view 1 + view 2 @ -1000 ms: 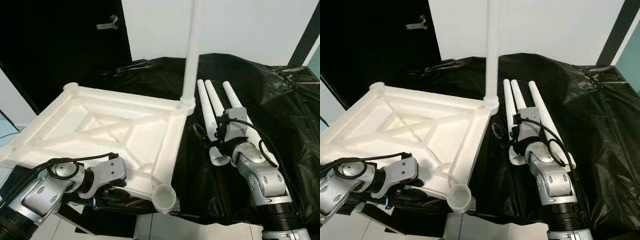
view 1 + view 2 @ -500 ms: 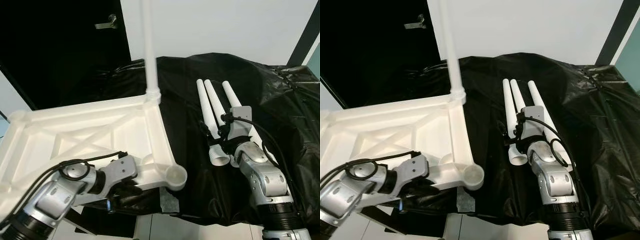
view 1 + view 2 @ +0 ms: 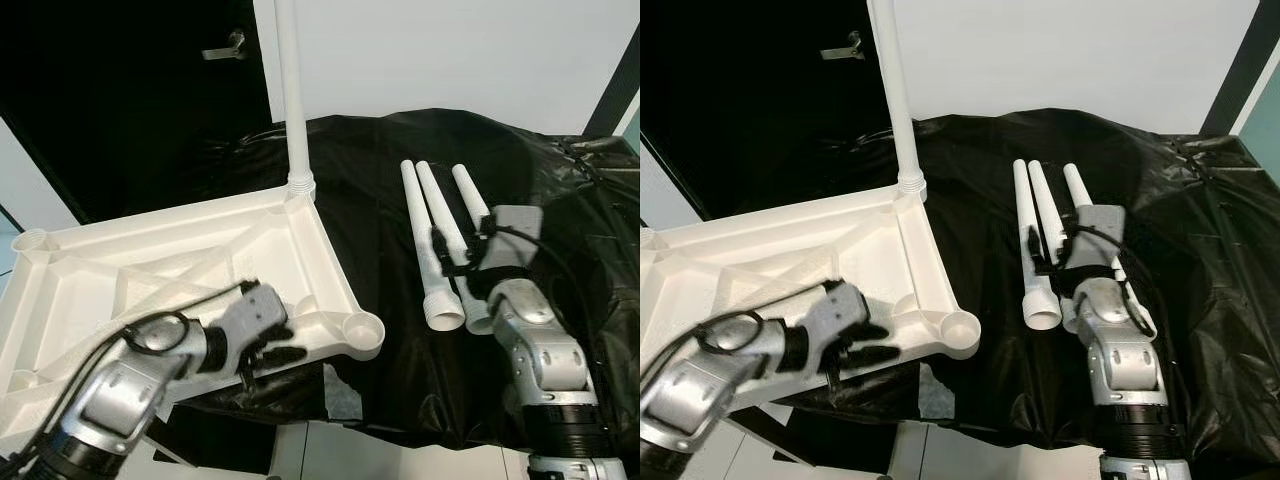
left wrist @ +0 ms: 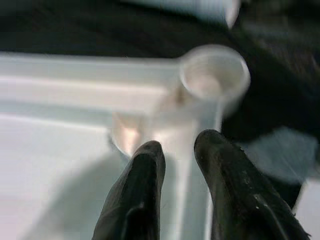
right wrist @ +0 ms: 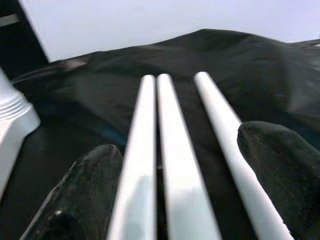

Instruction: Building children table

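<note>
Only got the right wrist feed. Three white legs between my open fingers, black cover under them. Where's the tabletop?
Observer: The upturned white tabletop lies to the robot's left of the three loose legs.
Operator: Any leg fitted yet?
Observer: One. The fitted leg stands upright in the tabletop's far right corner.
Operator: Left arm?
Observer: The left gripper is over the tabletop's near edge, right beside the empty corner socket.
</note>
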{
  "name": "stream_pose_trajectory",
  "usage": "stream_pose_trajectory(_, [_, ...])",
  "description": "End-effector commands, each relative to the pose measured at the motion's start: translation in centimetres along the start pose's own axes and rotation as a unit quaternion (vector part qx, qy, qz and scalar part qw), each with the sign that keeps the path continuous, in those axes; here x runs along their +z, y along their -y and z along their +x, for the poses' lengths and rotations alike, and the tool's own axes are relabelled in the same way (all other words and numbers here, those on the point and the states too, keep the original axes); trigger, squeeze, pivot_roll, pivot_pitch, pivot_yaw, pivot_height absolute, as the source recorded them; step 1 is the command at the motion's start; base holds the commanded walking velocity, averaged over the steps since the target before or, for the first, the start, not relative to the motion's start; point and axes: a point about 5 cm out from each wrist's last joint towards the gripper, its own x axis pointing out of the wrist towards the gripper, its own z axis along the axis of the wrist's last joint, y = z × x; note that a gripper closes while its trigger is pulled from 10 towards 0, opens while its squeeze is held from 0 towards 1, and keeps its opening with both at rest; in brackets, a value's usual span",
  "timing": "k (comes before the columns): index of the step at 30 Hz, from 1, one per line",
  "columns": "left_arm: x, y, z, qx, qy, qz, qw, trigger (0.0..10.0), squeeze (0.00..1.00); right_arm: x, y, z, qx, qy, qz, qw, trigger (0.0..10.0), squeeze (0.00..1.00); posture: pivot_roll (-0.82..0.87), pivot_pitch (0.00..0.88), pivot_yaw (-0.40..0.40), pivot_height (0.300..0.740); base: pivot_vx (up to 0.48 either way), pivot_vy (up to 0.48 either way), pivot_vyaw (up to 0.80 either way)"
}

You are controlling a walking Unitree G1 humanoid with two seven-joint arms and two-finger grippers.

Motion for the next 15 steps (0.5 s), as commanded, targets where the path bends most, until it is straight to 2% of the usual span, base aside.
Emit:
stream_pose_trajectory(1, [0.7,0.0,-0.2,-0.003,0.019,0.003,1.000,10.0,0.00,0.3,0.4,0.0,-0.017,0.006,0.003,1.000,10.0,0.00,0.07,0.000,0.037,0.740,0.000,0.000,0.00])
stream_pose_trajectory(4, [2.5,-0.4,-0.4,0.016,0.078,0.007,0.997,10.0,0.00,0.4,1.9,-0.2,-0.066,0.004,0.006,0.998,10.0,0.00,0.07,0.000,0.036,0.740,0.000,0.000,0.00])
stream_pose_trajectory(7, [2.8,-0.4,-0.4,0.019,0.091,0.007,0.996,10.0,0.00,0.4,2.2,-0.3,-0.078,0.003,0.006,0.997,10.0,0.00,0.07,0.000,0.036,0.740,0.000,0.000,0.00])
stream_pose_trajectory(8, [4.0,-0.4,-0.1,0.025,0.121,-0.001,0.992,10.0,0.00,0.1,3.2,-0.5,-0.106,-0.011,0.013,0.994,10.0,0.00,0.06,0.000,0.034,0.740,0.000,0.000,0.00])
stream_pose_trajectory(12, [4.9,-0.3,0.1,0.028,0.147,-0.003,0.989,10.0,0.00,-0.2,4.0,-0.8,-0.122,-0.025,0.018,0.992,10.0,0.00,0.05,0.000,0.032,0.740,0.000,0.000,0.00])
stream_pose_trajectory(15, [5.6,0.2,0.6,0.017,0.179,-0.022,0.983,10.0,0.00,-0.8,4.8,-1.0,-0.134,-0.044,0.026,0.990,10.0,0.00,0.05,0.000,0.025,0.740,0.000,0.000,0.00])
